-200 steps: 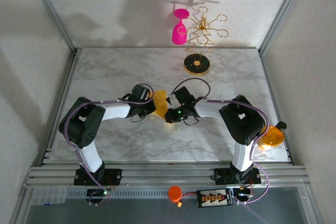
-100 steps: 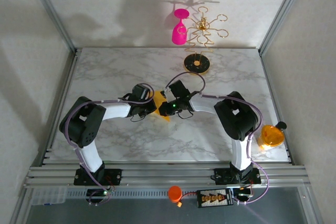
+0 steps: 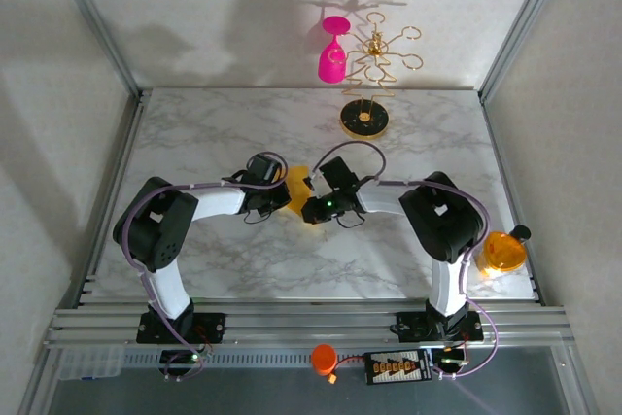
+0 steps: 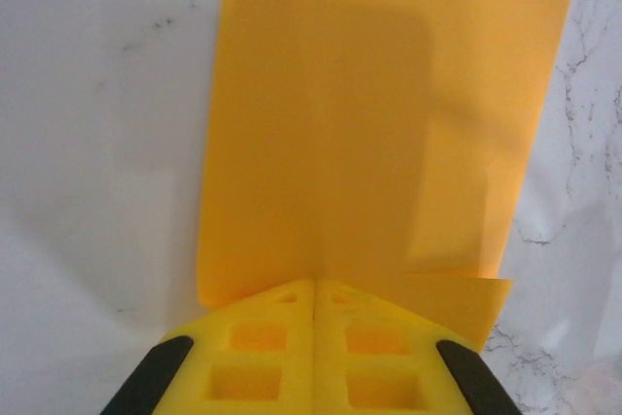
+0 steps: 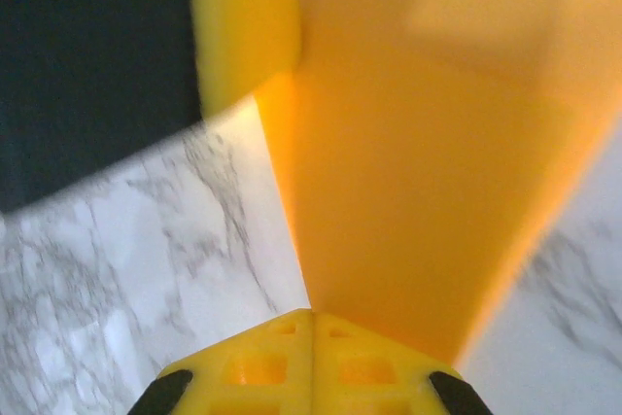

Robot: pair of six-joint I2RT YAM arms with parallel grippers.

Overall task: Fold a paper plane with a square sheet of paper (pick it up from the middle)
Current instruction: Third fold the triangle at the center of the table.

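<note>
Mid-table, the left gripper [image 3: 284, 195] is clenched on one edge of the orange-yellow sheet of paper [image 3: 297, 185]. Its yellow fingers [image 4: 262, 337] are pressed together with the paper's rim caught between them. The right gripper [image 3: 313, 209] meets it from the opposite side, jaws likewise closed flat on the same sheet, so the two tips sit just beside each other with the paper between.

Seen from the left wrist, the sheet runs away from the fingers as a long, smooth strip over the marble table [image 3: 194, 133]. A second layer shows as a paler panel, with a small flap near the grip. From the right wrist, the paper tilts away toward the left gripper's yellow pad.

Well apart, at the table's far edge, stands a gold stand [image 3: 365, 119] with a pink wine glass [image 3: 332, 60] at its left. An orange translucent container [image 3: 503, 252] lies at the right edge, beside the right arm.
</note>
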